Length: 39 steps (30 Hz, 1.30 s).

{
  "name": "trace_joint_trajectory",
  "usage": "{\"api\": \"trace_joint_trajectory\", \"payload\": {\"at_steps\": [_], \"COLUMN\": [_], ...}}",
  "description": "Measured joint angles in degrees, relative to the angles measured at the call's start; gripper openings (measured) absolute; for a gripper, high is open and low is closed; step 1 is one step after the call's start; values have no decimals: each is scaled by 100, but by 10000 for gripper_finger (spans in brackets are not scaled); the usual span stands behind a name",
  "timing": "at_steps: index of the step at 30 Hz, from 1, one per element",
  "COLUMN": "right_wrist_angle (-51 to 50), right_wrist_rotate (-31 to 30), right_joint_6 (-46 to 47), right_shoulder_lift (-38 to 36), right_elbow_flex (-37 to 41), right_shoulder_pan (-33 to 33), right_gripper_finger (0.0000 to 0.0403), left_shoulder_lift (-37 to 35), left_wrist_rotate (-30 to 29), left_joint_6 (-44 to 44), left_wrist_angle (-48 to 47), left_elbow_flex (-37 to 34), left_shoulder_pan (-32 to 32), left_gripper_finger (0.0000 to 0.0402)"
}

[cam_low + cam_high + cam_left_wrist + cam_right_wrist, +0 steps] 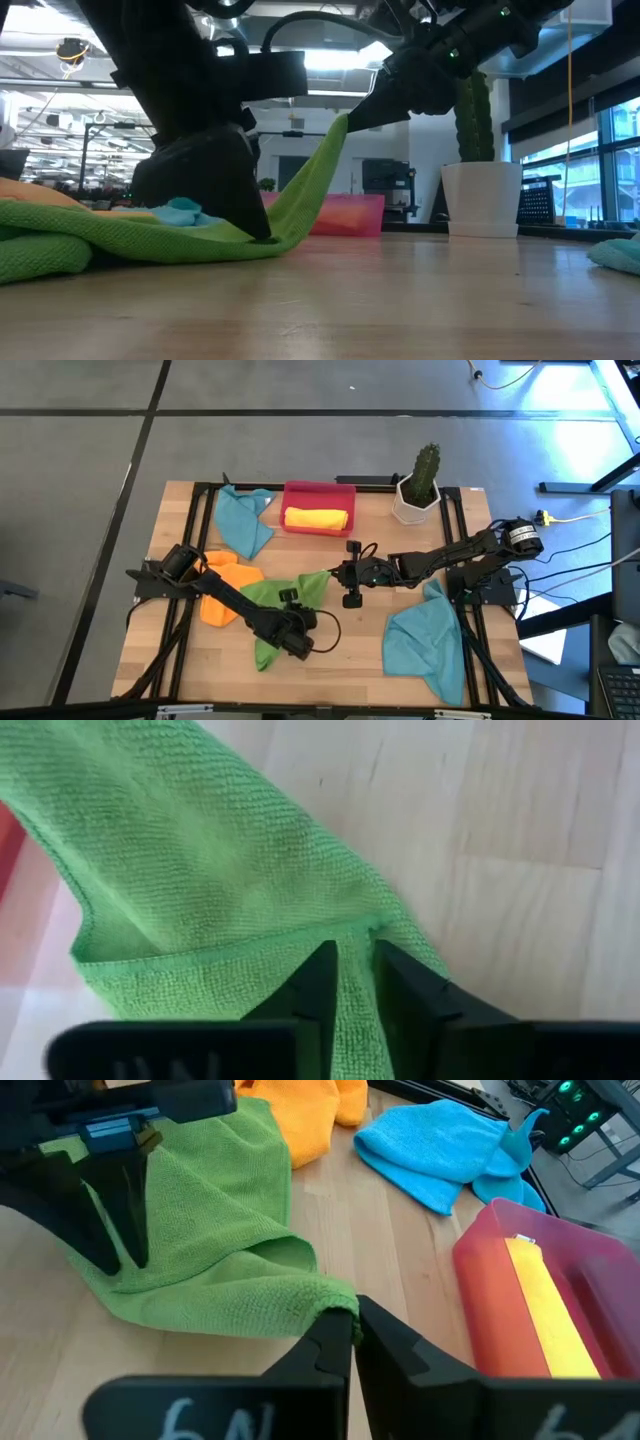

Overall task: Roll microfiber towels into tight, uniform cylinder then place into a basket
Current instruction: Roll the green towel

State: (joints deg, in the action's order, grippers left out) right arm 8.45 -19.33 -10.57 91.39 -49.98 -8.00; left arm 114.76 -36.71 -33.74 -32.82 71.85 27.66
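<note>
A: Where are we holding the green towel (285, 600)?

B: Frame center. Our left gripper (356, 982) is pinching its lower edge; our right gripper (352, 1338) is pinching a raised corner.

Cactus (427, 463) upright in white pot (412, 506), far right table (366, 640) corner

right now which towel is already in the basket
The yellow towel: it lies rolled inside the red basket. The orange and two blue towels are all spread loose on the table.
</note>
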Motion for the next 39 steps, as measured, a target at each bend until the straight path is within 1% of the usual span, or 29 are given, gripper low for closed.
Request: {"api": "trace_joint_trajectory", "payload": {"at_steps": [6,8,17,22,25,28,30,35,39], "right_wrist_angle": [-2,0,-2,-7,-11,-13,-17,-17,-17], "right_wrist_rotate": [0,0,0,0,0,0,0,0,0], "right_joint_6": [1,2,2,2,2,2,2,3,21], "right_shoulder_lift": [0,0,0,0,0,0,0,0,0], "right_elbow_flex": [0,0,0,0,0,0,0,0,0], "right_shoulder_pan": [-1,0,-1,-1,-1,0,-1,1,1], "right_gripper_finger": [12,16,11,16,16,13,11,15,17], "left_shoulder_lift": [-2,-2,-7,-7,-7,-9,-12,-12,28], "left_wrist_rotate": [45,44,29,-621,-829,-1061,-1053,-872,-730], "left_joint_6": [-4,-4,3,208,205,-29,-148,-156,-165], "left_wrist_angle": [2,2,2,-137,-470,-935,-1011,-797,-745], "left_elbow_flex": [0,0,0,76,295,528,609,623,612], "left_shoulder_pan": [0,14,37,188,292,416,484,610,541], "left_gripper_finger": [9,2,0,0,0,0,0,1,19]}}
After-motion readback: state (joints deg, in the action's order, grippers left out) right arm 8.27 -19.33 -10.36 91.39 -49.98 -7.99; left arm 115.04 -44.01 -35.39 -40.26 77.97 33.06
